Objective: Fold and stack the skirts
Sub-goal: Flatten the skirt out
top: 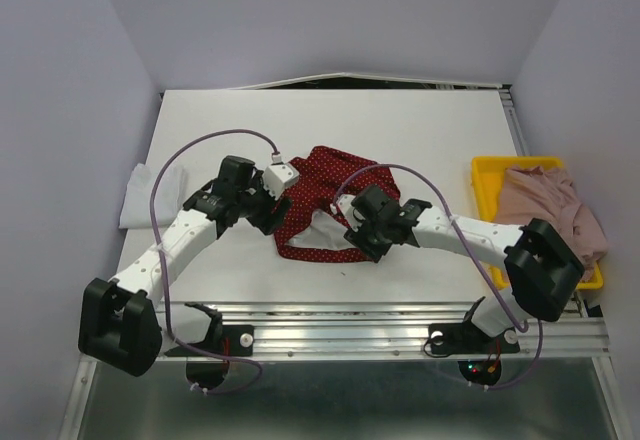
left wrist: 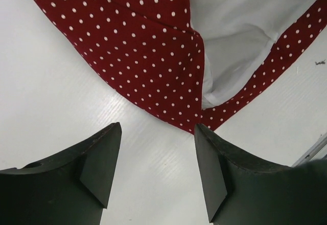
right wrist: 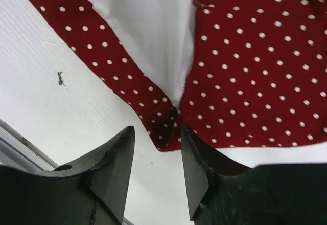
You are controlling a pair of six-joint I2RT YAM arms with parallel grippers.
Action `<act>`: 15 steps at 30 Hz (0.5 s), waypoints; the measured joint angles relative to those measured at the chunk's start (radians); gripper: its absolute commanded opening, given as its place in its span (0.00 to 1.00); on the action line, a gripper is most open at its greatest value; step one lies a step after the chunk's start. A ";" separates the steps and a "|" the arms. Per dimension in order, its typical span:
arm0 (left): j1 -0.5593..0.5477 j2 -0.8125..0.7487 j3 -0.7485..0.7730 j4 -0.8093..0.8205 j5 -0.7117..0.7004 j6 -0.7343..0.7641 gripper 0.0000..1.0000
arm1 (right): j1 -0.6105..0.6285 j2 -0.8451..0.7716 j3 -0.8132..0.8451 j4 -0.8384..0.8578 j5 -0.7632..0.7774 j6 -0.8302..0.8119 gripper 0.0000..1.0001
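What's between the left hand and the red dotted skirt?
Just bare white table between the left hand and the skirt, per the left wrist view.

**Arms mask both skirts**
From above, the left wrist [top: 240,192] and right wrist [top: 385,220] cover the side edges of the red polka-dot skirt [top: 325,172]. The right arm's elbow [top: 545,270] hides the near end of the pink skirt [top: 540,200] and much of the near edge of the yellow tray [top: 485,175]. A dark speck [right wrist: 60,77] is too small to identify.

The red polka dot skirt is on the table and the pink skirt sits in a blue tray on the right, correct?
No, the tray is yellow, not blue; the top view shows it. The pink skirt does sit in it on the right, and the red polka dot skirt is on the table.
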 measured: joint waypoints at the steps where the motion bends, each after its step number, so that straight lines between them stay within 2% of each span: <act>1: 0.000 -0.009 0.000 0.005 0.000 -0.001 0.70 | 0.014 0.015 -0.002 0.008 0.022 -0.001 0.46; 13: -0.028 0.008 0.000 -0.016 0.000 0.063 0.72 | 0.050 0.080 -0.019 0.058 0.241 -0.014 0.43; 15: -0.052 0.007 -0.005 -0.015 -0.011 0.090 0.72 | 0.050 0.080 -0.019 0.061 0.273 -0.015 0.38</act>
